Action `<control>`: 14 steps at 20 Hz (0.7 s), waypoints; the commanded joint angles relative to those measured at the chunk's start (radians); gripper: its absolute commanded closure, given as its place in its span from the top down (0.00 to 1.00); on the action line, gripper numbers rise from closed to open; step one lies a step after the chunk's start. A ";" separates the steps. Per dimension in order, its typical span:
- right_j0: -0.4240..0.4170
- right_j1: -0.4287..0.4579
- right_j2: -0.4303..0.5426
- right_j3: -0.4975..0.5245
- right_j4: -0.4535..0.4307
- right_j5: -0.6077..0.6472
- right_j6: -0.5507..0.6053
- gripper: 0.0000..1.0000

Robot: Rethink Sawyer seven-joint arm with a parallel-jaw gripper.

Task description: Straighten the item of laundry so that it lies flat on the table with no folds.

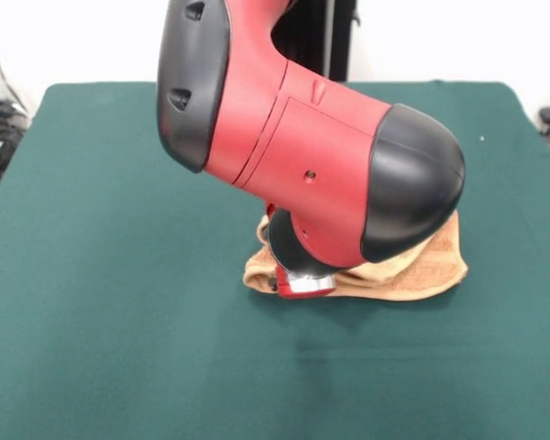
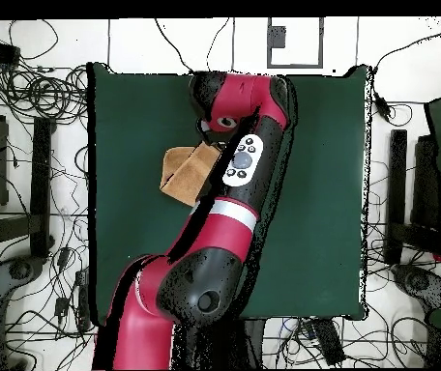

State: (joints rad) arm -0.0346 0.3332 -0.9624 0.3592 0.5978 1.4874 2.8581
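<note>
Worktop (image 1: pixel 119 348): dark green, bare along the near side.
Towel (image 1: pixel 412 270): orange-tan, bunched and folded near the middle of the worktop, partly hidden behind the arm; seen from above (image 2: pixel 188 172), beside the arm's wrist.
Hand (image 1: pixel 304 282): low, at the towel's near edge, touching or just above it; open or closed cannot be told.
Arm (image 1: pixel 312 137): red and black, over the towel.
Writing: none legible.

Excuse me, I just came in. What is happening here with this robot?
A red and black robot arm is bent low over an orange-tan towel on the green table. The towel is still bunched and folded, not flat. The arm hides much of it, and whether the gripper is open or closed cannot be told.
</note>
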 commanded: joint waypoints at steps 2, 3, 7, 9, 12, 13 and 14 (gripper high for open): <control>0.001 -0.028 0.048 0.008 0.073 -0.055 0.313 1.00; -0.001 -0.026 0.044 0.004 0.075 -0.056 0.315 1.00; -0.005 -0.022 0.030 -0.009 0.084 -0.050 0.321 1.00; -0.005 -0.020 0.024 -0.013 0.086 -0.050 0.322 1.00; -0.006 -0.017 0.018 -0.017 0.087 -0.050 0.323 1.00; -0.007 -0.016 0.016 -0.018 0.087 -0.051 0.323 1.00; -0.007 -0.015 0.016 -0.018 0.087 -0.052 0.323 1.00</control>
State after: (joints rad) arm -0.0469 0.3164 -0.9626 0.3560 0.6255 1.4874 2.8581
